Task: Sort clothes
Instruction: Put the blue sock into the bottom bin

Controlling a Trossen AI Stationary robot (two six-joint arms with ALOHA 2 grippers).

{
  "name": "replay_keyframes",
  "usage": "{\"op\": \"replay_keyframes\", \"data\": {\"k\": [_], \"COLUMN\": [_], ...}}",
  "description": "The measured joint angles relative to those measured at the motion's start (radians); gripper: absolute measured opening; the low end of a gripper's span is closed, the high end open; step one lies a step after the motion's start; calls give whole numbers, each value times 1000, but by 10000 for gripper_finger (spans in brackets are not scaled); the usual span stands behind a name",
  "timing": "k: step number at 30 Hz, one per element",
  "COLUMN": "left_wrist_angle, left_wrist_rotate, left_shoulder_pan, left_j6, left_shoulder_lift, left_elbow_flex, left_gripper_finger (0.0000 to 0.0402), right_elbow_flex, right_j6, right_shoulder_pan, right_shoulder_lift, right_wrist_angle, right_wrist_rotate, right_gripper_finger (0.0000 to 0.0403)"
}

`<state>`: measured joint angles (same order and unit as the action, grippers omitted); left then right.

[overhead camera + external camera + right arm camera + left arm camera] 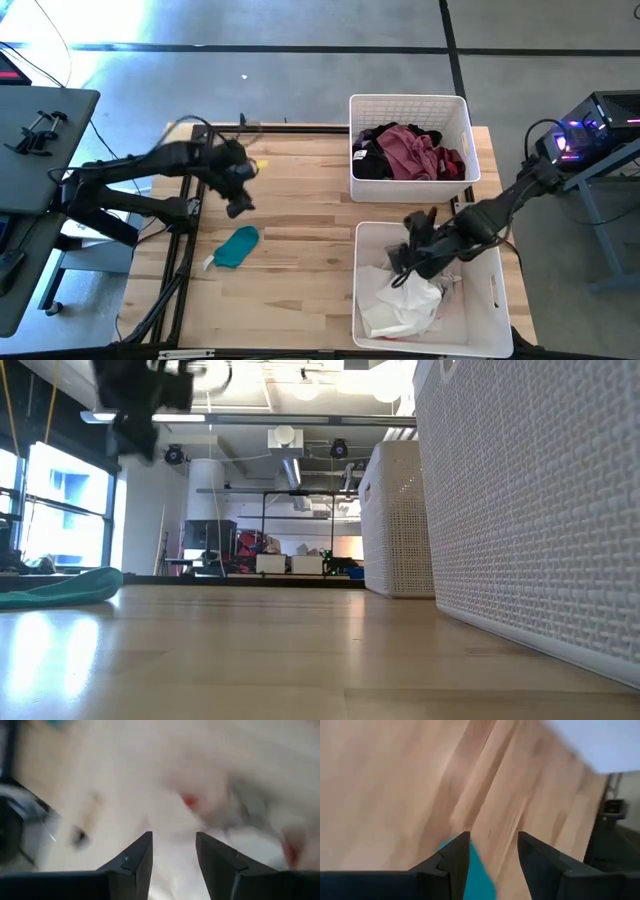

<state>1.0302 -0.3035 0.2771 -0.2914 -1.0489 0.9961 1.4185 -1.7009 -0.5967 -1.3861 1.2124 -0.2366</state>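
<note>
1. Near bin, white plastic, is sitting at the table's near right corner. It is holding a heap of white garments, pale with a small red spot in the right wrist view.
2. Right gripper is hanging over the near bin's left half, just above the white heap. Its fingers are standing apart with nothing between them.
3. Teal garment is lying alone on the bare wooden table, left of the near bin and well apart from it. A white tag is poking out at its near-left end. In the low view it is showing as a low teal fold at the left edge.
4. Left gripper is hovering above the table, just beyond the teal garment and not touching it. Its fingers are standing apart and empty; a teal patch is showing between them in the left wrist view.
5. Far bin, also white, is sitting at the table's far right, just beyond the near bin. It is holding maroon garments piled together with black ones.
</note>
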Motion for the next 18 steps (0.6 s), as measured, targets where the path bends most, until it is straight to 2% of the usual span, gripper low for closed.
{"op": "replay_keyframes", "data": {"k": [5,8,13,18], "left_wrist_angle": [-31,-90,-238,-405], "left_wrist_rotate": [-8,0,78,181], "left_shoulder_pan": [-16,-25,-61,-120], "left_j6": [-191,-233,-234,-149], "left_shoulder_lift": [-8,-24,-73,-143], "left_elbow_flex": [-227,-345,-478,-533], "left_gripper_finger": [154,154,154,139], "right_elbow_flex": [72,84,84,84], "right_j6": [85,114,139,139], "right_shoulder_pan": [1,2,23,47], "right_shoulder_lift": [0,0,0,0], "right_wrist_angle": [-7,-8,-6,-4], "right_wrist_rotate": [-340,-459,-478,-444], "right_gripper_finger": [137,137,137,137]}}
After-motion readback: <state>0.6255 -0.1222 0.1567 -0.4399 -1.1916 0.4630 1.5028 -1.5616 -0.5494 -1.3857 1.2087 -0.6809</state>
